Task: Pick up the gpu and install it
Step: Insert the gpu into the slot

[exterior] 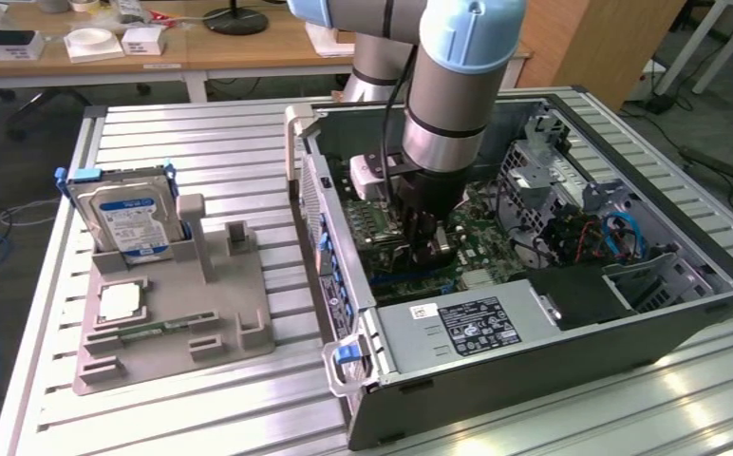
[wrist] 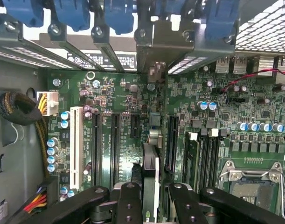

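My gripper is lowered inside the open computer case, just above the green motherboard. In the wrist view the gripper is shut on the gpu, which shows edge-on as a thin upright card between the black fingers. The card stands in line with a long black expansion slot, and its silver end stops short of the case's rear slot openings. I cannot tell whether the card's lower edge sits in the slot.
A silver hard drive with a blue label stands in a grey holder at the exterior view's left, with a slim memory stick lying on it. The power supply, CPU socket and cable bundle crowd the case.
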Robot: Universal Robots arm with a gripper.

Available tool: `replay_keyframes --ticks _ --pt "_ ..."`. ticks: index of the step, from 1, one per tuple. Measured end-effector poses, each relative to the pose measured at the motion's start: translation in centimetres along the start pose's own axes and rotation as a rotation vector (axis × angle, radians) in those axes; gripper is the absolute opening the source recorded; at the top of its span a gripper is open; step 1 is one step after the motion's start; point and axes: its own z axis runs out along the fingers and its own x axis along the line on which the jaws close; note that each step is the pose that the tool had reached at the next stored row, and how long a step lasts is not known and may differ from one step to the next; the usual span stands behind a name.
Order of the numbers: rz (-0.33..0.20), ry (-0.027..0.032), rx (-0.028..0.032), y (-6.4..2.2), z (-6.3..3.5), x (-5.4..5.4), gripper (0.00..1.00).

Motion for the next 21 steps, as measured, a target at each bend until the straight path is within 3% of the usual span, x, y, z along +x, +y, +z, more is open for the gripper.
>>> replay_keyframes --ticks 18,21 --pt "0.0 -0.0001 0.0002 0.02 0.02 0.0 0.27" --pt "0.0 0.0002 0.0004 0.21 0.38 0.0 0.27"
